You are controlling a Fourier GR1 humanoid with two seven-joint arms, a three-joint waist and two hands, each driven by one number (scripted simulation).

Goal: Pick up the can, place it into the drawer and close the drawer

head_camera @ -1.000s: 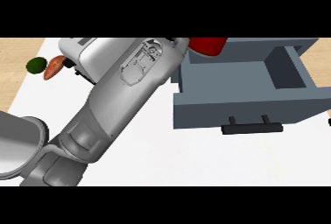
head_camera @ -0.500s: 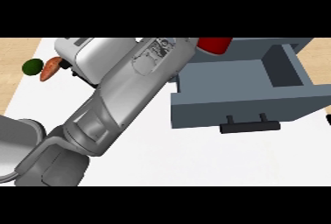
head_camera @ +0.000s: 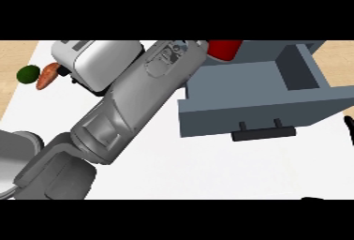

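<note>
Green fruit (head_camera: 27, 74): well left of the drawer (head_camera: 256, 101), touching a carrot (head_camera: 46, 77).
Toaster (head_camera: 97, 61): left of the drawer, partly under the forearm.
Left forearm (head_camera: 131, 108): slants up towards the drawer's far left corner.
Left hand: out of view; state cannot be told.
Can (head_camera: 224, 49): red, at the drawer's far left corner, just beside the forearm's end.
Drawer: pulled open.
Right hand (head_camera: 348, 125): black sliver just right of the drawer; state cannot be told.

Red can (head_camera: 225, 49) half beyond top edge
</note>
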